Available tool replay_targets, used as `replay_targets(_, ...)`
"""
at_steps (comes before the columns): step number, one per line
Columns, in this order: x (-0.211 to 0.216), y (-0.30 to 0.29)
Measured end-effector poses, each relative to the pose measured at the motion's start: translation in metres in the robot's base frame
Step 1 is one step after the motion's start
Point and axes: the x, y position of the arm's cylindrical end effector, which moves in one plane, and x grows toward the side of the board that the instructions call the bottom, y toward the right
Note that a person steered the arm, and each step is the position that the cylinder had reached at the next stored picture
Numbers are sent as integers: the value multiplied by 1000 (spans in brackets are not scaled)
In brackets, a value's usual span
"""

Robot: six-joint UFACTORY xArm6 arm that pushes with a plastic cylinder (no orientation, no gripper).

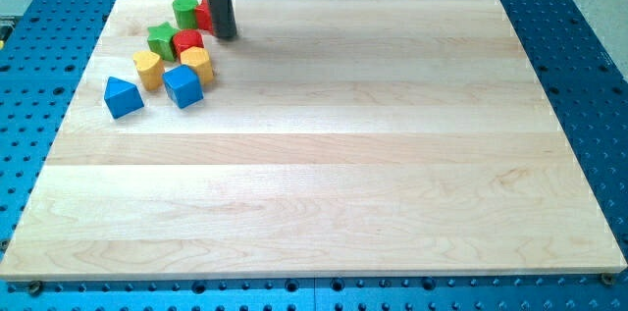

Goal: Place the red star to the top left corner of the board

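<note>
A red block (203, 15) lies near the board's top left, between a green round block (184, 11) and my rod. The rod hides part of it. A second red block (187, 42), rounded on top, sits just below it in the cluster. The upper of the two is the star. My tip (226, 36) rests on the board, touching or nearly touching the right side of the upper red block and just up and right of the lower one.
The cluster also holds a green star (162, 34), a yellow block (197, 63), a yellow heart-like block (148, 70), a blue cube (183, 85) and a blue triangle (123, 97). The wooden board (343, 174) lies on a blue perforated table.
</note>
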Motion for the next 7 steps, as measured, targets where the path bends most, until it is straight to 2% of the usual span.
replay_targets(1, -16, 5)
replay_targets(2, -53, 25)
replay_targets(3, -57, -59)
replay_targets(5, -39, -80)
replay_targets(6, -40, -110)
replay_targets(7, -4, -133)
